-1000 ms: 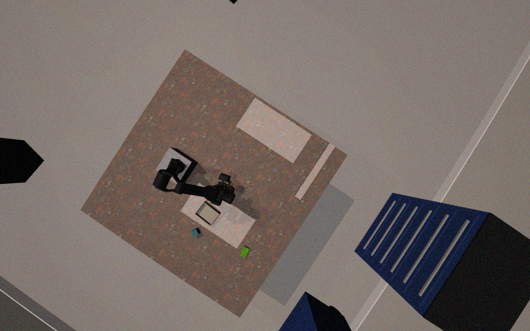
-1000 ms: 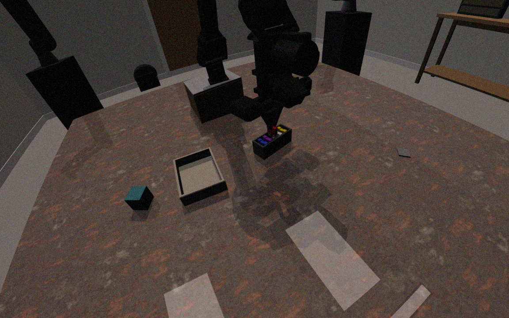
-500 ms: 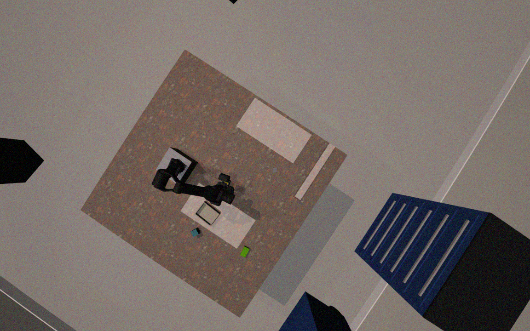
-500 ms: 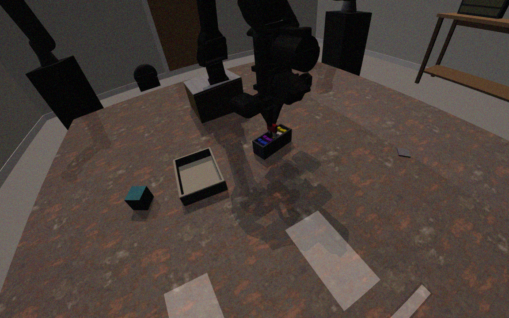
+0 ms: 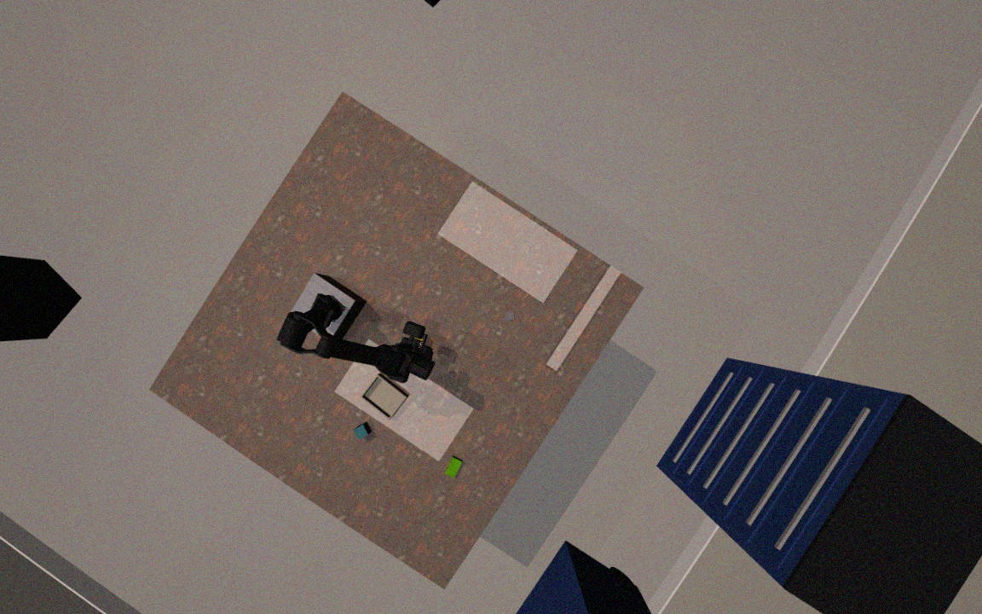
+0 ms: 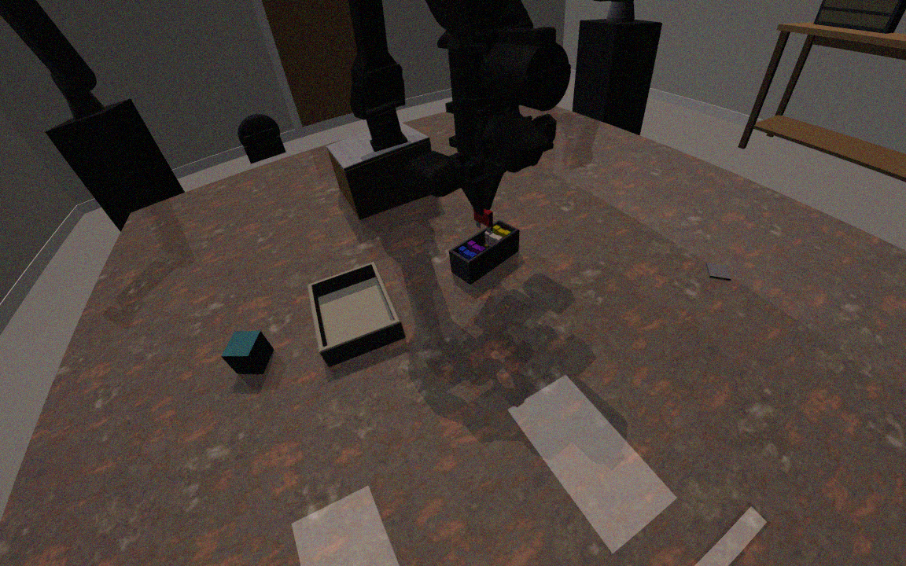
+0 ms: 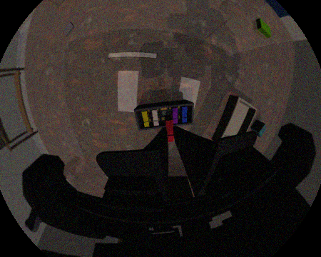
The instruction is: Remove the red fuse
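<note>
The brown speckled desk (image 6: 653, 365) carries the tray (image 6: 354, 313), with the fuse block (image 6: 484, 251) near it (yellow, white, purple and blue fuses seated inside). Above the block, clear of its slots, the hand (image 6: 484, 211) pinches the red fuse (image 6: 486, 215).

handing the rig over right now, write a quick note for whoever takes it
Gripper: shut on the red fuse.
Fuse: lifted out, hanging just above the block; the other fuses sit in their slots.
Tray: on the table beside the block, nothing in it.
Done: grasp and upward pull.
Left: rise a little more, carry the fuse to the tray without touching the block, lower it and let go.
</note>
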Controlling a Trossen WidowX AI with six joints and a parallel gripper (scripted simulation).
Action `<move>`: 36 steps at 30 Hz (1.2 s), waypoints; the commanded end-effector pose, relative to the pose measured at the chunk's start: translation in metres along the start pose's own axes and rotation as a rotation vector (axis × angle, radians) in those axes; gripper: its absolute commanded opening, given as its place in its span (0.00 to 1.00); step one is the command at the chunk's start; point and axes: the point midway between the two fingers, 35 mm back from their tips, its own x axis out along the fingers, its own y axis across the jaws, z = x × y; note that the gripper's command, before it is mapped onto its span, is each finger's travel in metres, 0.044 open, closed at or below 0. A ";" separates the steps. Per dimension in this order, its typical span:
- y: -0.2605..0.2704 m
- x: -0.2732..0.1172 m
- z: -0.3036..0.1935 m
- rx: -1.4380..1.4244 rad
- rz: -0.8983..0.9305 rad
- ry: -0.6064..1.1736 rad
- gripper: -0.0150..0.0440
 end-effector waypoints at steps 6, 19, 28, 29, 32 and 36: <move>-0.003 -0.009 0.001 0.004 0.002 -0.007 0.25; -0.074 -0.010 0.000 0.004 -0.001 -0.009 0.25; -0.125 -0.010 -0.011 0.004 -0.005 -0.008 0.25; -0.131 -0.010 -0.013 0.004 -0.006 -0.008 0.25; -0.147 -0.010 -0.019 0.005 -0.007 -0.008 0.25; -0.169 -0.010 -0.029 0.005 -0.010 -0.006 0.25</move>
